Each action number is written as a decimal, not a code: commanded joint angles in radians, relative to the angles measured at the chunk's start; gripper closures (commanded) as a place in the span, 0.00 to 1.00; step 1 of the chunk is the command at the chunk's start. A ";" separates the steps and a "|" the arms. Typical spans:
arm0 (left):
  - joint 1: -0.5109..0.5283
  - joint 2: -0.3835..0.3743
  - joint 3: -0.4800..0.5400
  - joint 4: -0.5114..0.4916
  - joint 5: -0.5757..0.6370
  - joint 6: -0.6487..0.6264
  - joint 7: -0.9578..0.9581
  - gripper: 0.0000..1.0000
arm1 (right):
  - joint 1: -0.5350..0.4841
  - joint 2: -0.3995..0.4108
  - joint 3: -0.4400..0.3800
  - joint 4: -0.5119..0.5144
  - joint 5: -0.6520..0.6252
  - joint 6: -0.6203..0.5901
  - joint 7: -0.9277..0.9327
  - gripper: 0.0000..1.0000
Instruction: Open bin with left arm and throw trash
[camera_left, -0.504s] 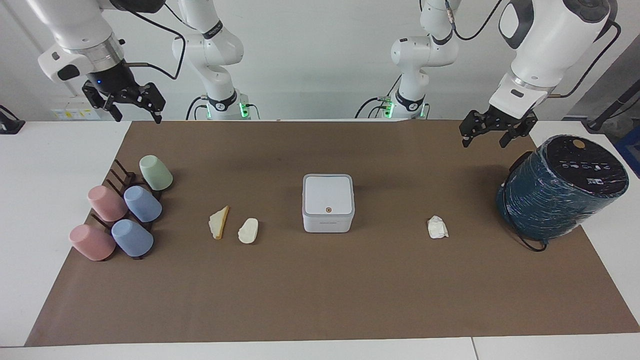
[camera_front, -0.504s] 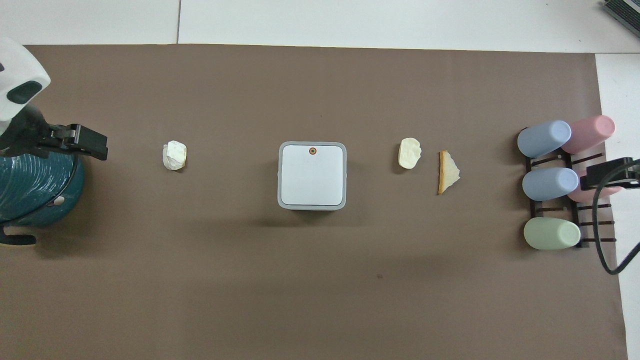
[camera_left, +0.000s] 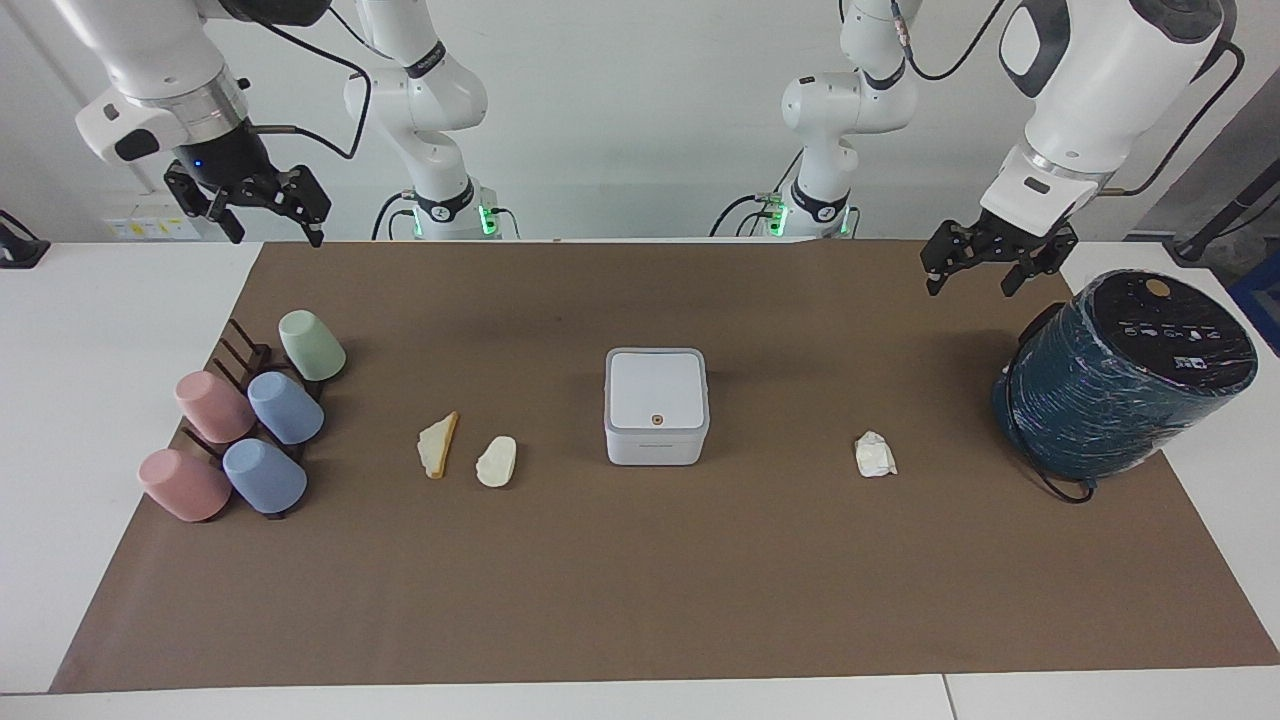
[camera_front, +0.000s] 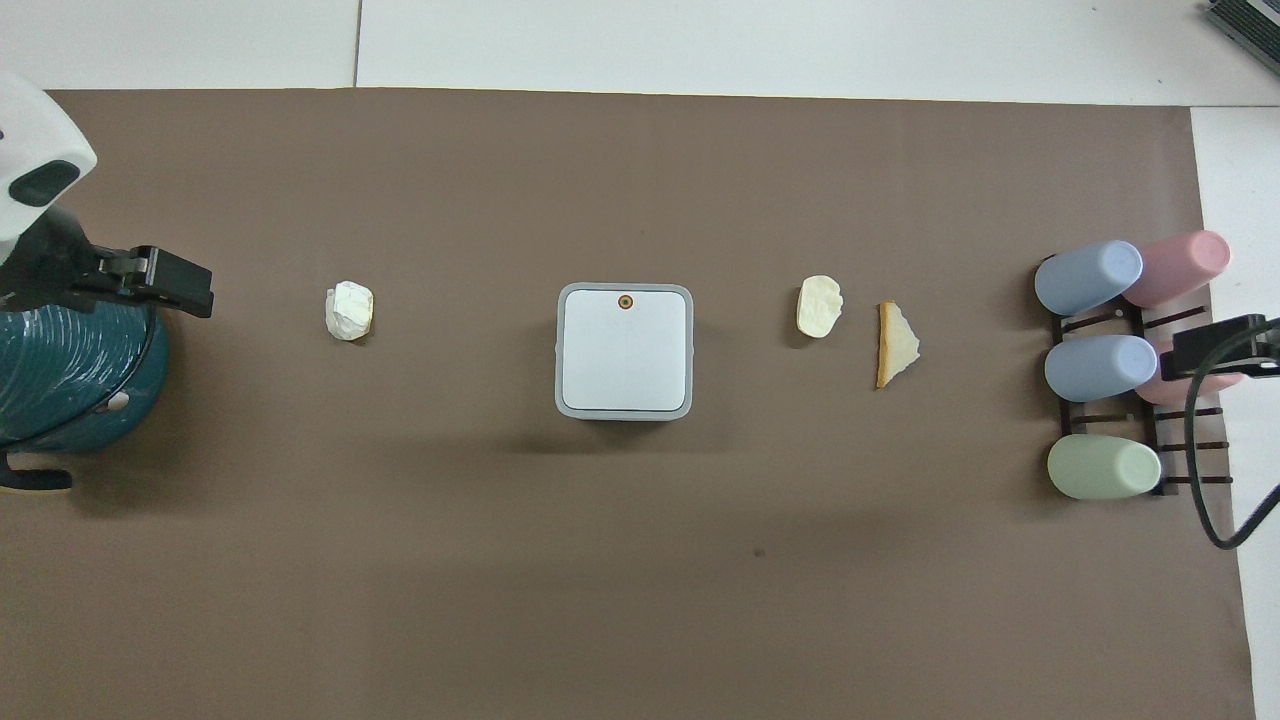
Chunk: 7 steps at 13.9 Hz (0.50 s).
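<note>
Bin first: the small white rounded-square plastic bin (camera_left: 656, 405) sits at the centre of the facing frame on the brown paper table cover (camera_left: 640, 600), its flat hinged lid with the tiny orange dot closed down flat. Nothing of the task appears done yet.

All three scraps of trash lie out on the cover in a row with the bin. A pale yellow wedge with an orange edge (camera_left: 438, 445) and a cream oval lump (camera_left: 497, 461) rest just beside each other, left of centre in the facing frame, toward the right arm's end. A crumpled white paper wad (camera_left: 875, 454) lies right of centre, toward the left arm's end, well apart from the bin.

The left gripper (camera_left: 983, 264), black and two-fingered, hangs at the upper right of the facing frame with fingers spread and nothing in them, near the big dark teal cylinder (camera_left: 1125, 375). The right gripper (camera_left: 265, 205) hangs at the upper left, likewise spread and empty, up by the rack of pastel cups (camera_left: 245, 415); that arm seems to wait.

Left to do, as I judge it: bring the left arm to the lid, lift it, then carry each scrap in.
</note>
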 joint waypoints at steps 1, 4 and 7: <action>-0.003 -0.026 0.004 -0.031 -0.009 0.018 0.016 0.00 | -0.007 -0.014 0.003 -0.008 0.018 -0.007 -0.014 0.00; 0.007 -0.026 0.004 -0.031 -0.007 0.012 0.013 0.00 | -0.007 -0.012 0.003 -0.008 0.018 -0.007 -0.014 0.00; 0.009 -0.026 0.004 -0.033 -0.009 0.012 0.009 0.00 | -0.007 -0.014 0.003 -0.006 0.017 -0.007 -0.014 0.00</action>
